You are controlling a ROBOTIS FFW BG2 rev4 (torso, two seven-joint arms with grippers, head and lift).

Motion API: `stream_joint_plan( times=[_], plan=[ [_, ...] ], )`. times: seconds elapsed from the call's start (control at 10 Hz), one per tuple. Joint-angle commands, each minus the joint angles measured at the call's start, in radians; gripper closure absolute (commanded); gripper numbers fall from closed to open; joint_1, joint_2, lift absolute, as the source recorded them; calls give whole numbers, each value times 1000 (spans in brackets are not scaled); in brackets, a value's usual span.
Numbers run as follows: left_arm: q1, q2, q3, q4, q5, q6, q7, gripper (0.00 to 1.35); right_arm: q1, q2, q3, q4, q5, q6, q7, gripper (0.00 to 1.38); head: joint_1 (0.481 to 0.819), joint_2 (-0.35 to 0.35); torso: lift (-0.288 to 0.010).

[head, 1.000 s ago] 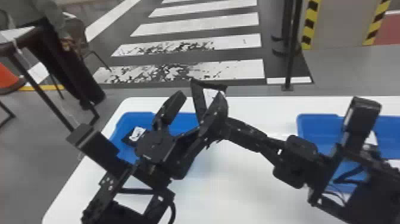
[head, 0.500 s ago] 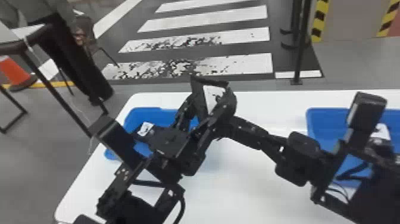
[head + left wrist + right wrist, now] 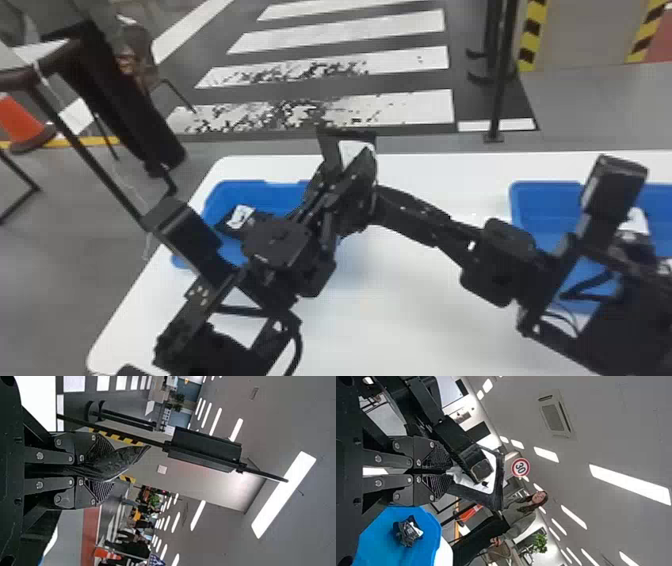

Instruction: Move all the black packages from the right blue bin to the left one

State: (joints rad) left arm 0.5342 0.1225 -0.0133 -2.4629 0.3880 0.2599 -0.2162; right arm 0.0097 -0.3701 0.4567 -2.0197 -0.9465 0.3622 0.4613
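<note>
Beyond our tabletop [image 3: 400, 320], in the head view, a white-striped crossing [image 3: 350, 30] is laid out on the dark floor, its nearest band worn. The tabletop itself is white and carries two blue tubs. Over it we have both arms: the left arm [image 3: 195, 310] rises from the bottom edge at the left, and the right arm [image 3: 420, 220] comes in at the right and reaches across to meet it. The left blue bin [image 3: 255, 192] sits near the tabletop's far left corner, partly behind our left arm. The right blue bin [image 3: 545, 200] is well apart from it, partly behind our right arm.

Our left tool [image 3: 322, 192] and right tool [image 3: 364, 187] meet beside the left bin's right end, raised above the tabletop. Each is clamped on the held black package [image 3: 328, 150], which stands up between them. In the right wrist view, the right fingers pinch one edge of it, and a finger of the left tool lies across its white label [image 3: 490, 483].

Smaller to our eyes, one black package [image 3: 227, 227] lies inside the left bin, a white patch upward. Another package [image 3: 634, 222], also white-labelled, lies in the right bin, partly hidden by our arm.
</note>
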Motion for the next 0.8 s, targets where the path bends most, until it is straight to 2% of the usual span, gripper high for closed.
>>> stream_joint_plan(
  times=[0.0,0.1,0.2,0.3,0.5,0.6,0.7],
  plan=[
    [1,-15,33,66,-37,-51,14,1210,2,2,0,43,-39,-26,7,820,684,279,-176],
    [-21,-29,61,174,-49,-120,43,1210,7,3,-2,70,-63,-43,11,490,688,287,-176],
    [-63,-44,107,307,-103,-184,63,1208,10,3,-4,84,-71,-58,11,291,695,307,-176],
    [-119,-60,153,442,-177,-275,89,1210,10,5,-4,87,-67,-70,10,194,695,339,-176],
    [-250,-72,223,658,-362,-341,150,1208,12,5,-20,89,-57,-78,10,136,695,350,-176],
    [-281,-70,225,709,-352,-348,170,1009,12,5,-32,89,-41,-80,10,133,695,350,-176],
    [-279,-69,233,709,-350,-412,172,410,22,8,-64,82,1,-80,10,133,695,350,-176]
  ],
)
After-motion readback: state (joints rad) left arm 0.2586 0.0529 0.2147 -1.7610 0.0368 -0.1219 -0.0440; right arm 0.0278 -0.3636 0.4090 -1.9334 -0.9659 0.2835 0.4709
